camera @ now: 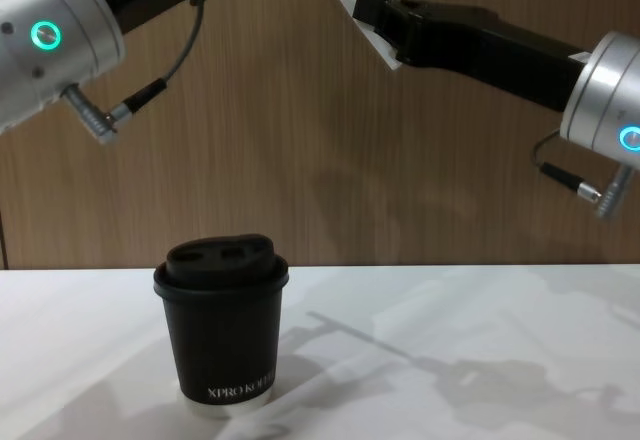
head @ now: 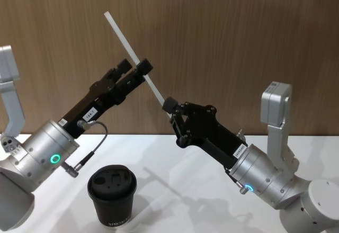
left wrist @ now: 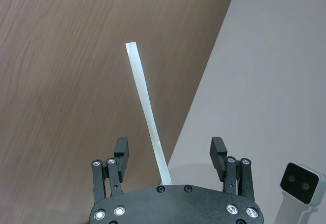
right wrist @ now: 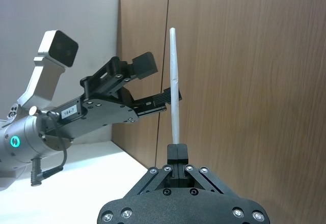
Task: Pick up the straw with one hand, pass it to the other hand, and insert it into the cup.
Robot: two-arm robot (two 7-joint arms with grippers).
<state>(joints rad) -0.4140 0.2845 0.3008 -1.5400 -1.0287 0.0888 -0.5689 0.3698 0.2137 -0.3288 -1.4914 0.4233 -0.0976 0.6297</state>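
My right gripper (head: 170,107) is shut on the lower end of the straw (head: 127,41), a thin white tube slanting up and to the left in front of the wood wall. My left gripper (head: 135,65), the one with the small white label, is raised level with the straw's middle. In the left wrist view this left gripper (left wrist: 170,148) is open and the straw (left wrist: 147,117) runs between its fingers. The right wrist view shows the right gripper (right wrist: 177,151) clamped on the straw (right wrist: 174,81). The black lidded cup (head: 112,193) stands upright on the table below the left arm, also the cup (camera: 222,330).
The white table (head: 180,180) stretches out to the right of the cup. A brown wood-panel wall (head: 238,32) rises behind both arms. A cable with a silver plug (head: 71,169) hangs from the left wrist above the cup.
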